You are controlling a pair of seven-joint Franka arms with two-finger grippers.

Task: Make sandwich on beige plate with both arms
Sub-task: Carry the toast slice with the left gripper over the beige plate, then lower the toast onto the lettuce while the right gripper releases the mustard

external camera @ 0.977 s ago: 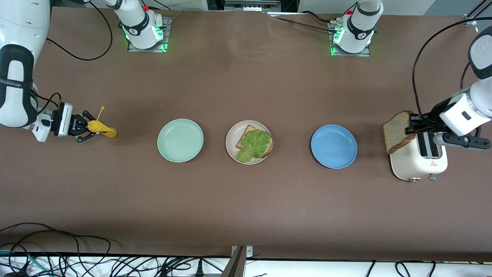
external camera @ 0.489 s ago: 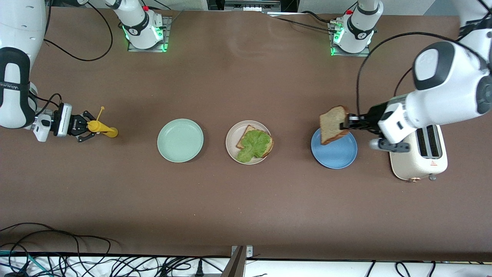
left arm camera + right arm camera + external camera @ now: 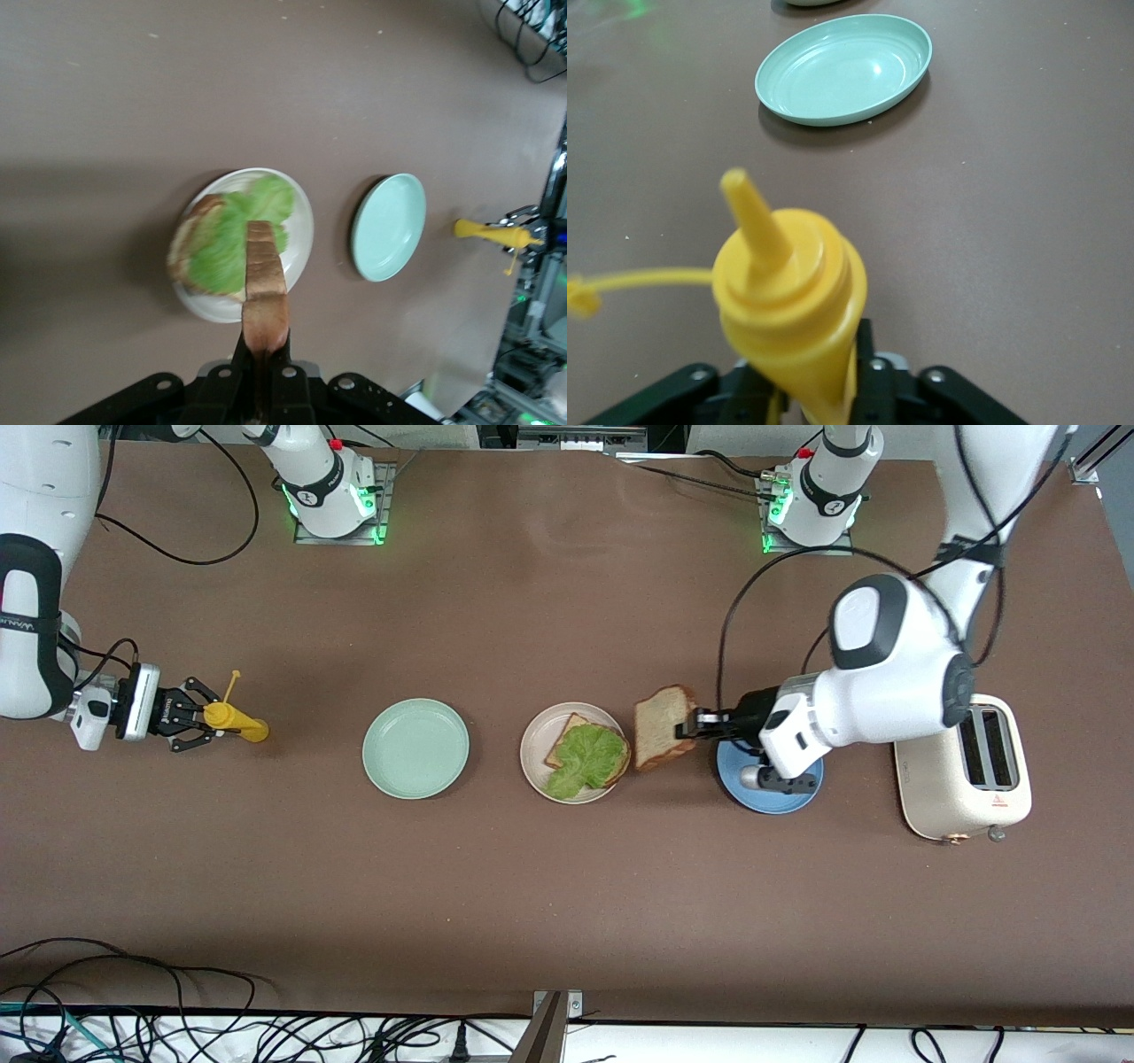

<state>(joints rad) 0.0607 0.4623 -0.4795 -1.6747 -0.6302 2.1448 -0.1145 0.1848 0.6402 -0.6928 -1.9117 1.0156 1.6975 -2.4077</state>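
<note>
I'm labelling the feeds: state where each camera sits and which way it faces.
Front view: high across the table, facing both arms' bases; shows both arms, round beige plate.
Left wrist view: on the left arm; left end effector holds a square brown bread slice over that plate.
Right wrist view: on the right arm; right end effector, yellow plastic squeeze bottle.
All share the round mint-green plate.

I see a brown desk with three plates in a row across its middle: a mint-green plate toward the right arm's end, a beige plate in the centre, and a blue plate toward the left arm's end. On the beige plate lies a bread slice with a lettuce leaf on top. A cream toaster stands near the left arm's end, a yellow squeeze bottle near the right arm's end. Both arm bases sit at the desk's edge farthest from the front camera.
</note>
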